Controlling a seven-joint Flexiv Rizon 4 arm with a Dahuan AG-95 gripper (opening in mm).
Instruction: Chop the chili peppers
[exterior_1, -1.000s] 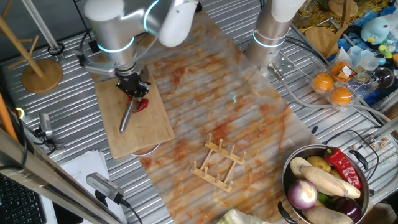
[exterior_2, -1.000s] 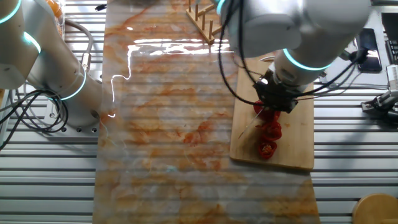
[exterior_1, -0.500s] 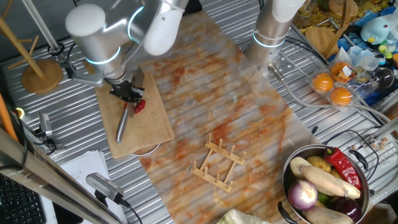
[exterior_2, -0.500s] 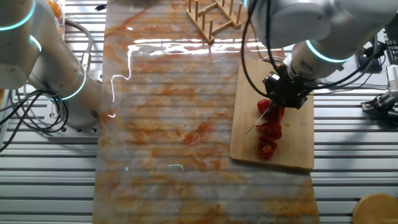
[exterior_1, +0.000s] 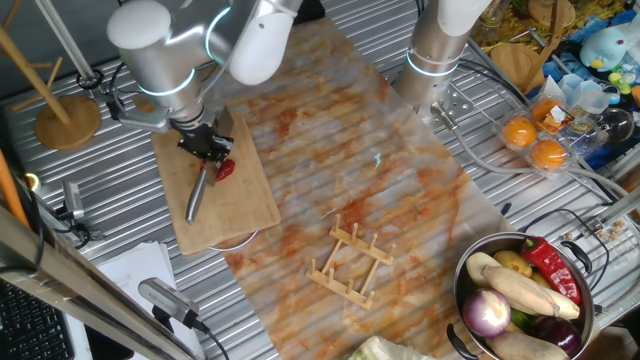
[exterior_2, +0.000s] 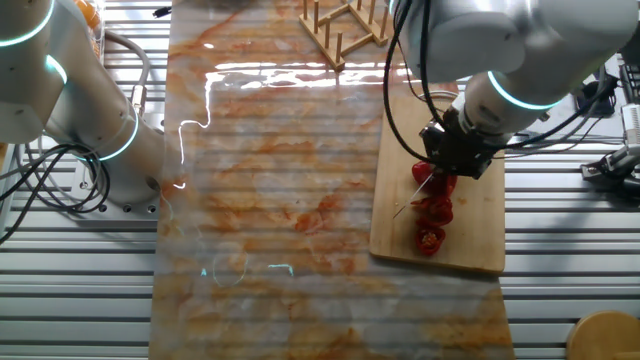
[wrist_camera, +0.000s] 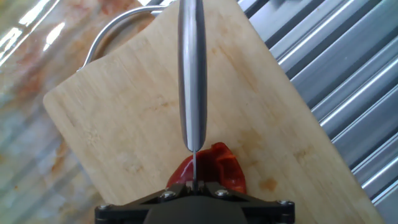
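Note:
My gripper (exterior_1: 207, 143) is shut on a knife (exterior_1: 200, 188) with a steel handle. It holds the knife over a wooden cutting board (exterior_1: 245, 205). The blade stands edge-down on a red chili pepper (exterior_1: 226, 169). In the other fixed view the gripper (exterior_2: 455, 158) hangs over several red chili chunks (exterior_2: 432, 210) that lie in a row on the board (exterior_2: 480, 235). In the hand view the knife (wrist_camera: 192, 74) runs up the middle, and a chili piece (wrist_camera: 211, 167) lies under the thin blade, right at the gripper (wrist_camera: 194, 186).
A wooden rack (exterior_1: 350, 262) stands on the stained mat (exterior_1: 380, 180). A bowl of mixed vegetables (exterior_1: 520, 295) sits at the front right. A second arm's base (exterior_1: 440, 50) stands at the back. Oranges (exterior_1: 535, 140) lie at the right.
The gripper with the knife moved a little along the board over the chili, away from the rack, then settled. The chili chunks stay in place.

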